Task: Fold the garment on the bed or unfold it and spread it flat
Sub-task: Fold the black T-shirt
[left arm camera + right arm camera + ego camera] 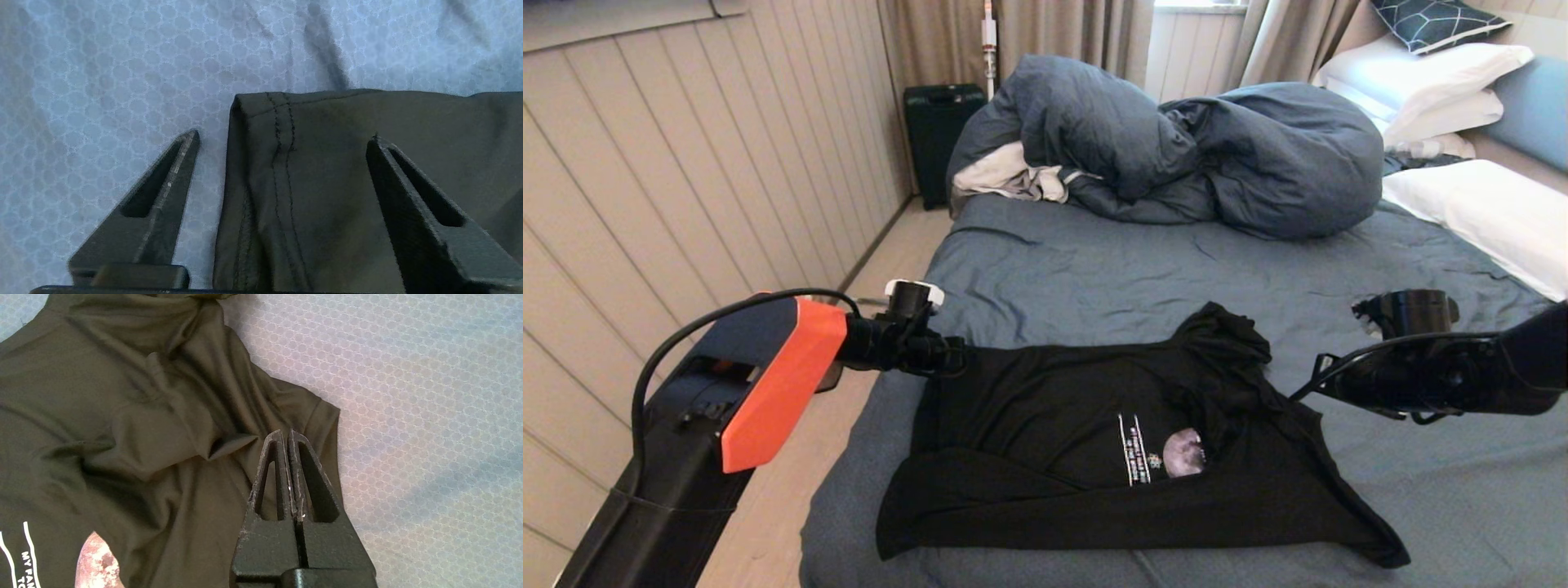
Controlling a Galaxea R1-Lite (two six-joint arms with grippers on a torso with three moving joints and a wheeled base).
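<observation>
Near the slate-blue bed's (1094,269) foot edge, the limp, light black cotton T-shirt (1054,425) suits hem-corner pinching; left gripper (282,136) fingers apart astride it, right gripper (286,435) fingers together.
</observation>
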